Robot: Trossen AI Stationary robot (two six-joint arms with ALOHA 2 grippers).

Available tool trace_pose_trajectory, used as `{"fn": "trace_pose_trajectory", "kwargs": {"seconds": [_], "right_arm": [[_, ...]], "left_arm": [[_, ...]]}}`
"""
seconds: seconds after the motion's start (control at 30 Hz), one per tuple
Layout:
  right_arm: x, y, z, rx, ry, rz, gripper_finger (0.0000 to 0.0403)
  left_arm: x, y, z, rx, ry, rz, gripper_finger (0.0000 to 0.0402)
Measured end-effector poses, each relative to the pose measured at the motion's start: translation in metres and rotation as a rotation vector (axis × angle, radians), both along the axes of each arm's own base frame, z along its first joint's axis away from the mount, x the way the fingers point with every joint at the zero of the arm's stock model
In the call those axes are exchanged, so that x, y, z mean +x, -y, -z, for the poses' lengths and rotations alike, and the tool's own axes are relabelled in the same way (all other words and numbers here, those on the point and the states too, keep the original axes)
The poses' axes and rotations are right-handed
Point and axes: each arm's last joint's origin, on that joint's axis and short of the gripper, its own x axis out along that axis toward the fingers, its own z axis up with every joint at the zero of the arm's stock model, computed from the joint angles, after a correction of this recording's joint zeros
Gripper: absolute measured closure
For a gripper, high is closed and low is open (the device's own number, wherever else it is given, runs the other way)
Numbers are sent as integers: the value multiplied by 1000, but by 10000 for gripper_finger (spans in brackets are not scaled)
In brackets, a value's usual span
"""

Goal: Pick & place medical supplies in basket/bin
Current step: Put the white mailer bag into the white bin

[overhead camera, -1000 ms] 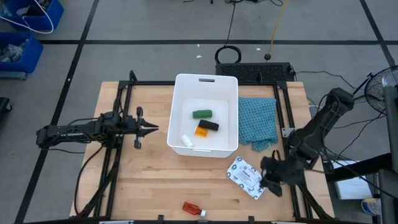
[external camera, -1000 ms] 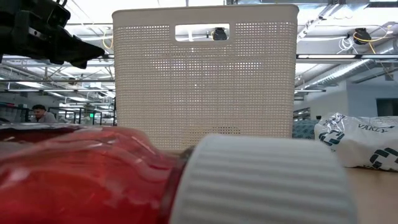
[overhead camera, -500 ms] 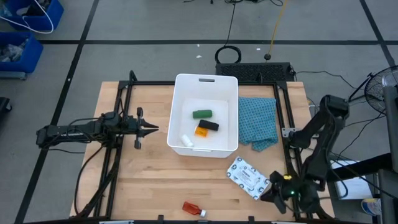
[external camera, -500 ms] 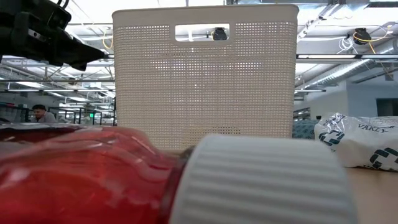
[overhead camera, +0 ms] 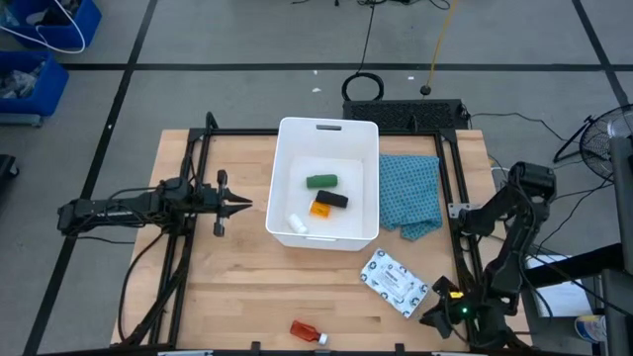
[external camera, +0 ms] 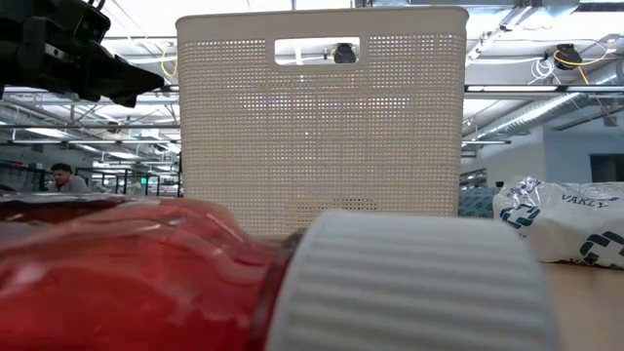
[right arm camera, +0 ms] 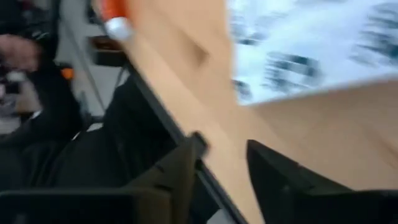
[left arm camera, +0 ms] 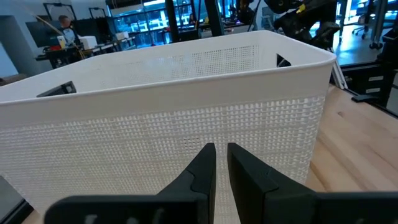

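Note:
The white tub stands mid-table and holds the green oblong, the black oblong, the orange vial and the small white cylinder. The flat white packet lies flat on the wood, near-right of the tub. The red bottle lies on its side at the near edge; its white cap fills the lower middle of the low view. My left gripper is slightly open and level, just left of the tub wall. My right gripper is open and empty, right of the packet's near end.
A teal-blue cloth lies right of the tub. Black frame rails run along the table's left and right sides. Bare wood lies between the tub and the near edge. A person shows far back in the low view.
My right gripper has drawn away from the packet's right end toward the table's near right corner, and its arm has folded lower. The packet lies where it was.

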Motion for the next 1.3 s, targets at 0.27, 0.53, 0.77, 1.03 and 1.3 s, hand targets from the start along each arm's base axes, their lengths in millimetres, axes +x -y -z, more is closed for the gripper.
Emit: {"fn": "trace_pose_trajectory", "kwargs": {"seconds": [0.27, 0.53, 0.77, 1.03, 1.3], "right_arm": [[14, 12, 4, -64, -23, 83, 174], [8, 5, 3, -5, -55, 38, 172], [13, 10, 18, -109, -114, 54, 192], [18, 16, 29, -178, -117, 96, 210], [20, 30, 40, -250, -79, 132, 213]], "left_arm": [[0, 0, 0, -3, -1, -1, 355], [0, 0, 1, -10, -8, 0, 355], [0, 0, 0, -23, -3, 1, 355], [0, 0, 0, -23, 0, 2, 355], [0, 0, 0, -25, 1, 3, 355]]}}
